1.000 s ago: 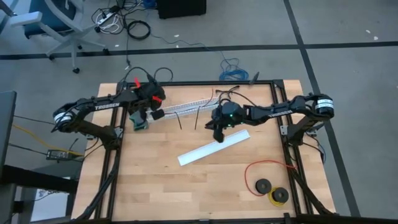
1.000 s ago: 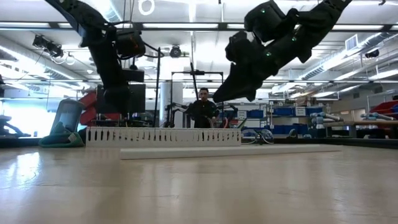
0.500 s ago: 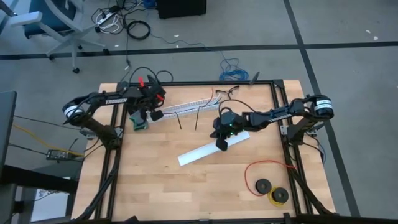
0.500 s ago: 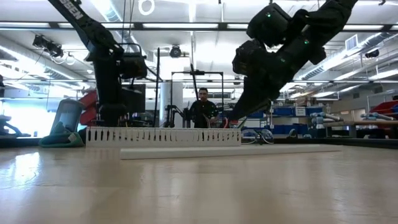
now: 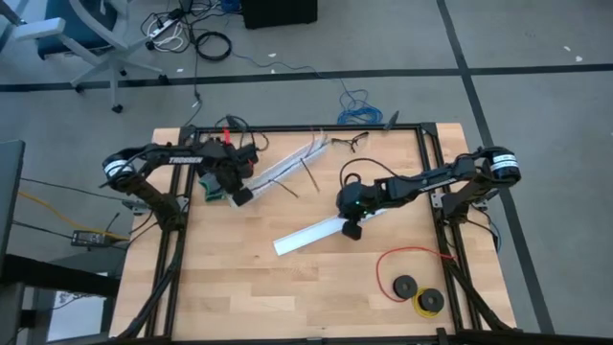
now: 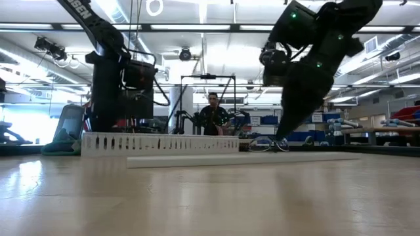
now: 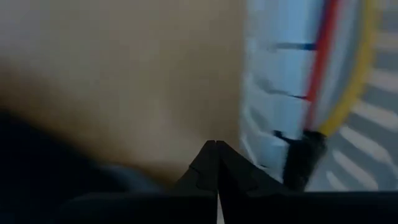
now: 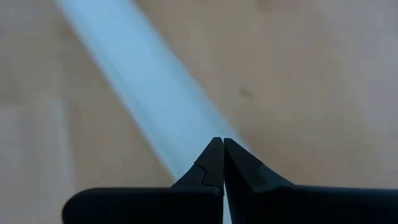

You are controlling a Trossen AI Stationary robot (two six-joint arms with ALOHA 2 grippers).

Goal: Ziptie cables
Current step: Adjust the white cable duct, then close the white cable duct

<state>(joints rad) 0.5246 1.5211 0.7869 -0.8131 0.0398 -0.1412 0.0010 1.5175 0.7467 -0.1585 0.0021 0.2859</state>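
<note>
The cables (image 7: pixel 339 93), thin red and yellow wires ending in a dark plug (image 7: pixel 303 163), lie inside a white slotted channel (image 5: pixel 287 165) that runs slantwise on the table's far left part. My left gripper (image 5: pixel 239 189) is shut and hovers low by the channel's near-left end (image 7: pixel 261 124). My right gripper (image 5: pixel 351 228) is shut and points down at a plain white strip (image 5: pixel 321 231) in the table's middle. Its tip (image 6: pixel 282 139) is close above the strip (image 8: pixel 155 112). My left gripper has its shut fingertips (image 7: pixel 205 163) right beside the slotted channel's near-left end; whether they touch it, I cannot tell. My right gripper comes at the plain white strip from above with shut fingertips (image 8: pixel 235 163); whether they touch it, I cannot tell.
Two thin black zip ties stick up out of the slotted channel. A red wire loop (image 5: pixel 412 261) with black spools (image 5: pixel 406 286) sits near the right corner. A teal object (image 5: pixel 213 189) lies beside my left gripper. A black frame (image 5: pixel 421 144) borders the table. A person (image 6: pixel 212 113) stands in the room beyond.
My right gripper has come down and toward the near edge, from above the table's middle to just over the plain white strip. My left gripper has shifted slightly toward the near edge. The slotted channel's left end has swung toward the near edge, so it lies steeper.
</note>
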